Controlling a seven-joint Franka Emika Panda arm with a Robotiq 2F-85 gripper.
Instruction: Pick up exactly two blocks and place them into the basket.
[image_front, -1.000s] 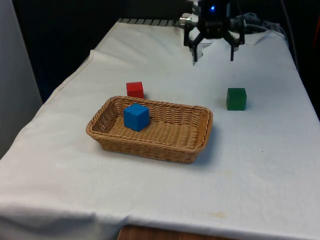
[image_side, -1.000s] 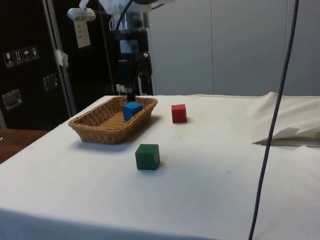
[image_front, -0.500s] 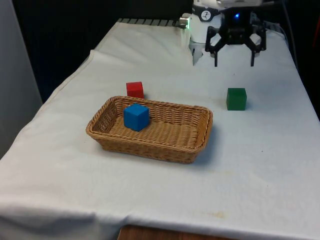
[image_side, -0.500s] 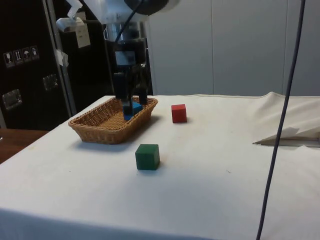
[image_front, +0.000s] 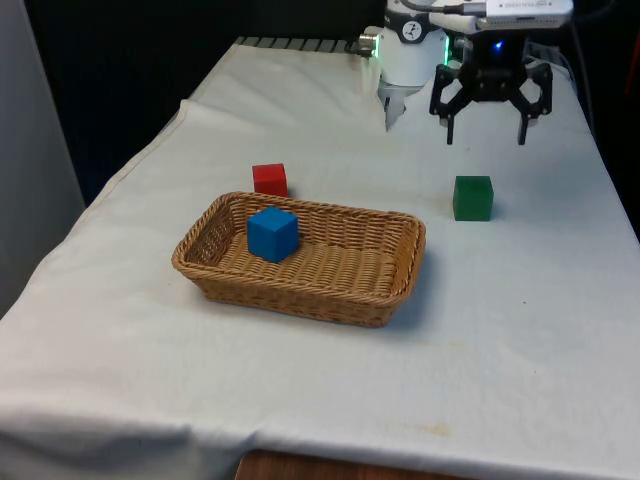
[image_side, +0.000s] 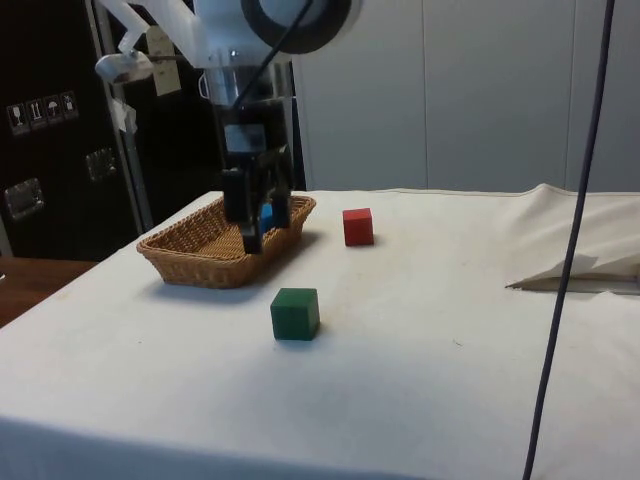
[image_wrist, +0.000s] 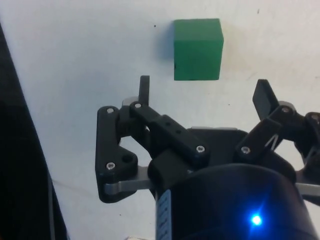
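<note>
Front view: the end effector hangs above the tabletop with its two fingers spread wide and nothing between them; the green block sits on the cloth at about 6 o'clock from it, near but apart. The wicker basket lies at about 8 o'clock from the green block, with the blue block resting inside it, and the red block stands just outside the basket's far rim, at roughly 11 o'clock from the blue one. Side view: the end effector is raised off the cloth, in line with the basket behind it, while the green block lies nearer the camera and the red block stands at about 1 o'clock from it. Wrist view: the green block shows just beyond the open fingertips, not yet between them. Judged step: one block is delivered and the approach to a second is in hand. The next move calls for centring over the green block, descending to straddle it, then closing.
</note>
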